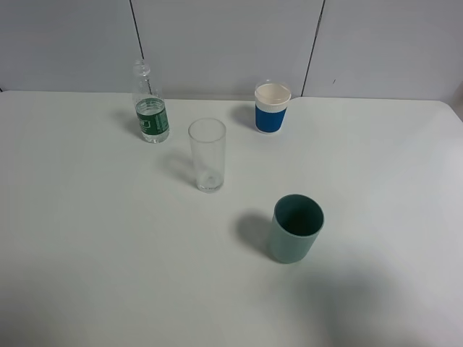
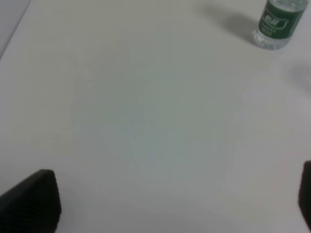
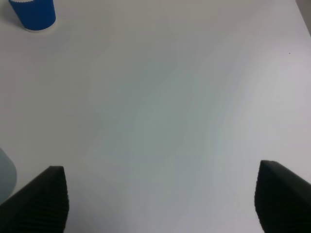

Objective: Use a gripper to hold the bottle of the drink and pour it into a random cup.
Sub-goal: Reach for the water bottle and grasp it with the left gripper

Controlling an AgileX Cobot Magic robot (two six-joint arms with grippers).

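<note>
A clear plastic bottle with a green label (image 1: 150, 108) stands upright at the back left of the white table; it also shows in the left wrist view (image 2: 277, 24). A tall clear glass (image 1: 207, 155) stands near the middle. A white paper cup with a blue sleeve (image 1: 272, 108) stands at the back; its blue base shows in the right wrist view (image 3: 33, 13). A grey-green cup (image 1: 295, 228) stands at the front right. My left gripper (image 2: 177, 201) and right gripper (image 3: 160, 196) are open and empty above bare table, far from the bottle. Neither shows in the exterior view.
The white table (image 1: 87, 238) ends at a grey panelled wall (image 1: 224, 43) behind the bottle and cups. A pale blurred edge of the grey-green cup (image 3: 6, 177) shows beside the right gripper's finger.
</note>
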